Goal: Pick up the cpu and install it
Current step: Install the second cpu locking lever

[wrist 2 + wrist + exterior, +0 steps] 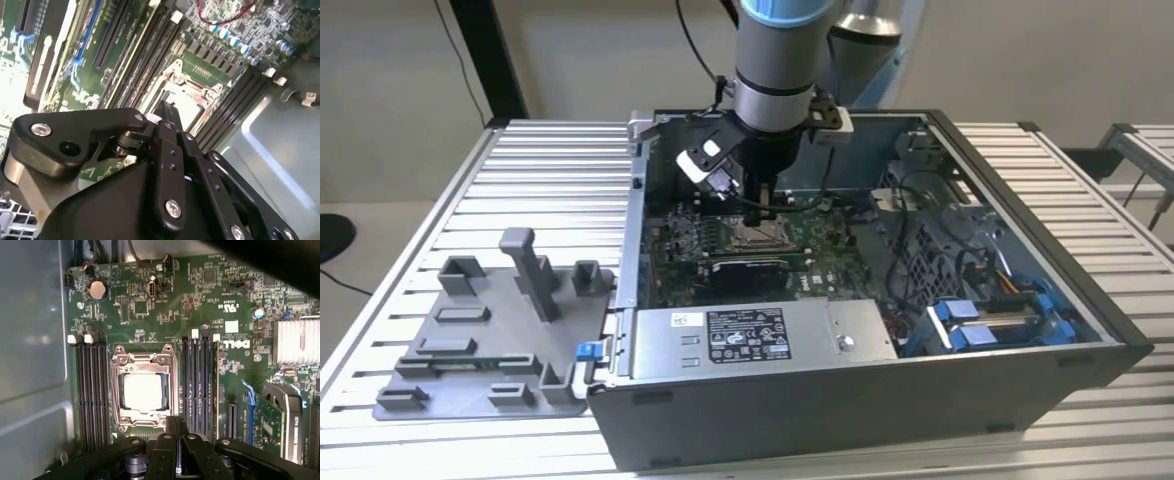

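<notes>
In the first wrist view: a small, thin, silvery-white square cpu [145, 392], lying flat inside a shiny metal socket frame [142, 358] on the bumpy green circuit board [150, 295], with long black slots on both sides.

In the exterior view: the black gripper [765, 203] hanging just above that socket, inside an open grey metal computer case [854, 410]. Also there, a grey plastic tray [454, 400] with blocks on it, at about 8 o'clock from the case, on the ribbed silver worktop [534, 170]. At 6 o'clock from the socket, a smooth silver box [761, 335] with a label.

In both wrist views: gripper pressed together, pinching nothing, touching nothing. Near the cpu, but not on it.
</notes>
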